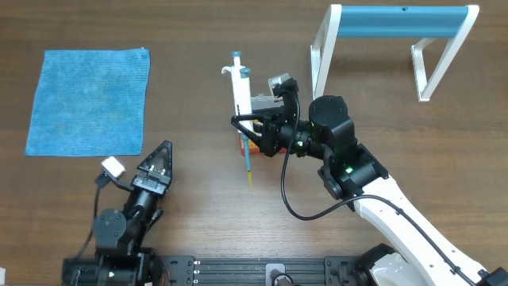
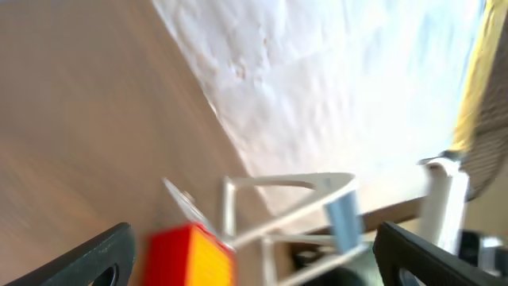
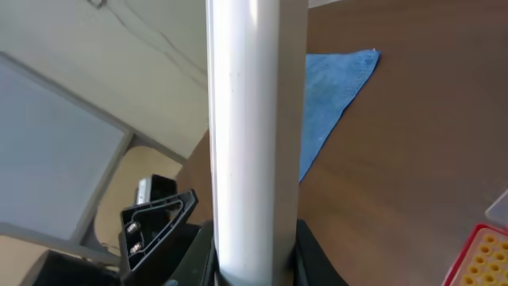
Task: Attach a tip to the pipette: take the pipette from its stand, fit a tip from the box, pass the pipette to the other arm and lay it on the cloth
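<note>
Right gripper point(image 1: 246, 127) clamps slim white hard-plastic pipette point(image 1: 238, 94) mid-barrel (likely light, stiff, slick; hold there); left gripper point(image 1: 164, 151) gapes wide, empty.

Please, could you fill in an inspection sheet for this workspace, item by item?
Surface: brown wooden table.
Job's things: pipette held above the table, near the red tip box; blue cloth lies flat at far left; stand at far right.
Clutter: nothing seen.
Claws: right claw shut on the pipette; left claw open, holding nothing.
Cables: black cable loops beside the right arm.
Surroundings: pale wall.
</note>
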Action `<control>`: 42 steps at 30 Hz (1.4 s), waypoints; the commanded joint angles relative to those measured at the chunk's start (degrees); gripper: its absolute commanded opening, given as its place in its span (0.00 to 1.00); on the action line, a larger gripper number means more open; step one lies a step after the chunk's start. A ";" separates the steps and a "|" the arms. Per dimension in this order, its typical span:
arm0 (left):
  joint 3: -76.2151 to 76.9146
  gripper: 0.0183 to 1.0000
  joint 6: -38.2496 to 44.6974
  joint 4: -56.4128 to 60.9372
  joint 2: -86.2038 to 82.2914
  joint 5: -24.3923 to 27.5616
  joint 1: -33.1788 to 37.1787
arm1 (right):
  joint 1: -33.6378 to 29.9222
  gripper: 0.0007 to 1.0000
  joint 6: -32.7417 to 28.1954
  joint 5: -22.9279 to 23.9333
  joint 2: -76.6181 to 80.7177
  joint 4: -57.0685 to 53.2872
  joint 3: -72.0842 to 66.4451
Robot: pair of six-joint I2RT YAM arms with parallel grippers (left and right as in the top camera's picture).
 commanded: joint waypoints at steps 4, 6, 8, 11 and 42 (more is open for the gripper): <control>-0.04 0.96 -13.86 7.08 -0.11 11.19 -0.20 | -0.17 0.08 6.51 -5.20 -0.20 0.07 0.74; -0.04 0.96 -14.38 11.74 0.85 14.25 -0.20 | -0.17 0.08 6.51 -9.33 -0.20 0.11 0.74; -0.02 0.97 -14.53 17.35 2.93 16.26 -0.20 | -0.17 0.08 6.54 -13.60 -0.20 0.11 0.74; -0.02 0.96 -14.43 24.55 7.74 18.84 -0.20 | -0.17 0.08 7.54 -16.65 -0.20 0.11 0.74; 28.06 0.97 -5.46 63.28 66.60 52.65 -2.23 | -0.17 0.08 8.00 -22.73 -0.20 0.35 0.74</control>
